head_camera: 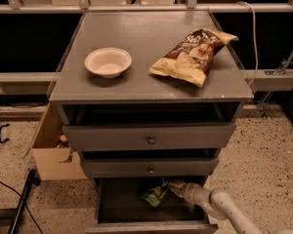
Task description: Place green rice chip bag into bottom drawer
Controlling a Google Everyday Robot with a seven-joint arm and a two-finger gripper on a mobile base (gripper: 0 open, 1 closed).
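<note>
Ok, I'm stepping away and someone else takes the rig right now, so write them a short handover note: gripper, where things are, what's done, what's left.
Gripper: low inside the open bottom drawer, right up against the green rice chip bag; whether it grips the bag cannot be told.
Bag: inside the drawer, toward the back, near the middle.
Cabinet top: white bowl on the left, brown-and-yellow chip bag on the right; neither is part of the job.
Done: drawer open, bag in the drawer.
Left: make sure the bag is released and lying on the drawer floor, then pull the arm out.
</note>
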